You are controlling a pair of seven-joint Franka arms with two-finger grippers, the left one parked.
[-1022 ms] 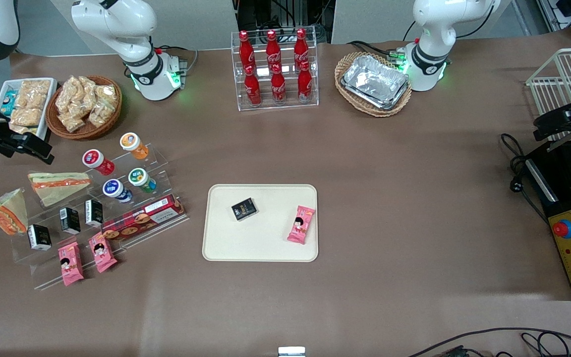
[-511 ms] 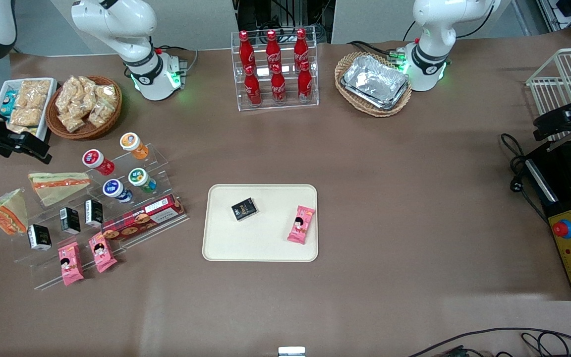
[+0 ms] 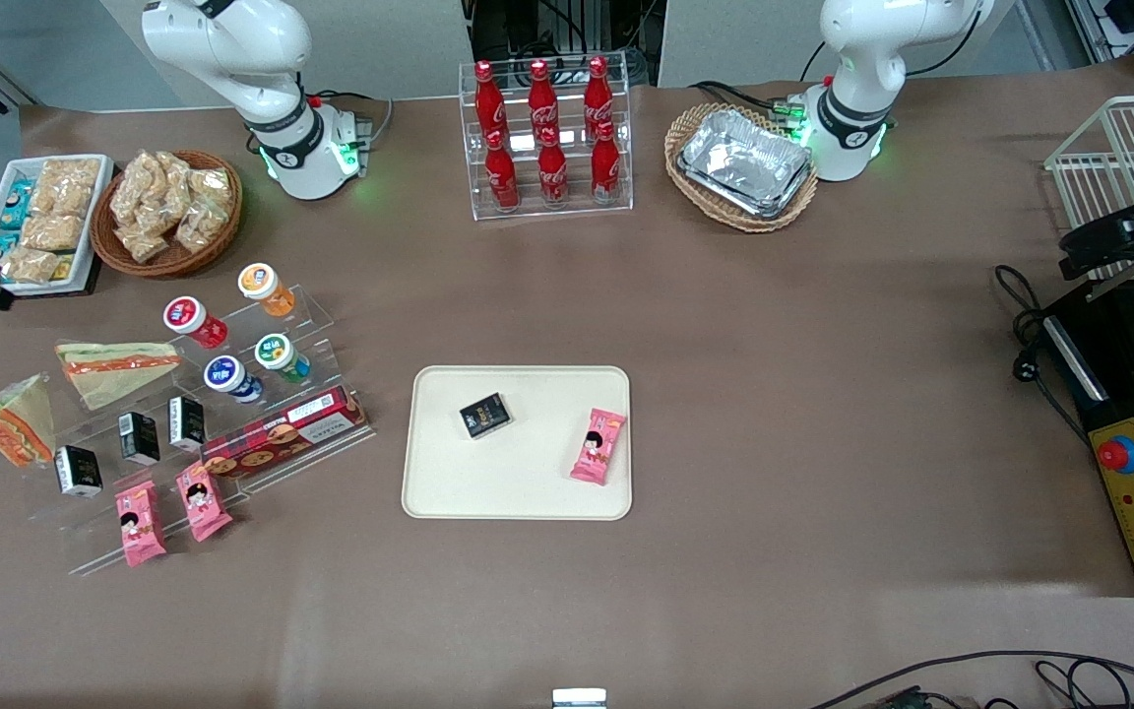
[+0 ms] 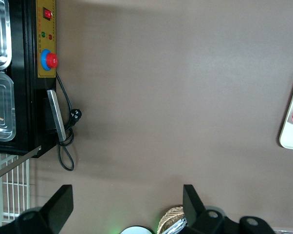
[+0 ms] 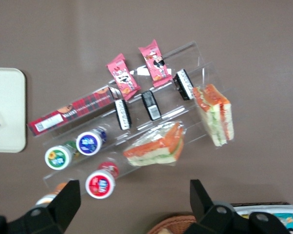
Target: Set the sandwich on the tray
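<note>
Clearly spread wide and holding nothing, the gripper hangs above the clear stepped rack. Off the tray, the sandwich sits at the rack's end, at about nine o'clock from the tray.

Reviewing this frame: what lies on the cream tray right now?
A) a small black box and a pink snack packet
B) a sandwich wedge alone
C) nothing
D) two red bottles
A: the tray holds a black box and a pink packet; the sandwich sits by the acrylic stand, and the pincer, open, hovers above that stand.
</note>
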